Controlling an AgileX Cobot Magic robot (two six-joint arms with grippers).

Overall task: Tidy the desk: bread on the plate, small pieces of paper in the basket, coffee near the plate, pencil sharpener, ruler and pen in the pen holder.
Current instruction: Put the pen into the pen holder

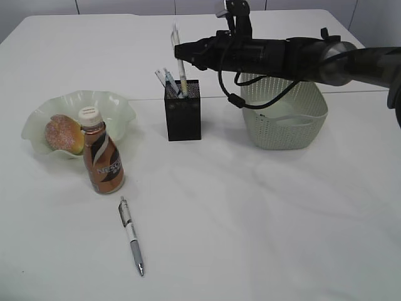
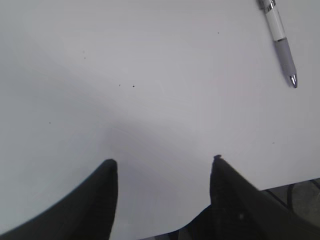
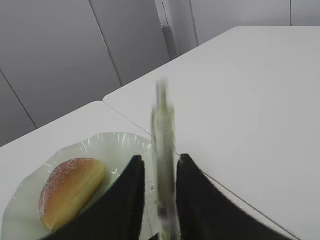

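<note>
White table (image 1: 263, 213) — pen (image 1: 131, 235) near edge.

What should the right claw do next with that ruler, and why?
Probably open fully and lift away: the ruler stands upright with its lower end in the pen holder, and the right claw straddles it.

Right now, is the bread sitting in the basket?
No, in the exterior view the bread lies on the green plate at the left, far from the basket on the right.
</note>
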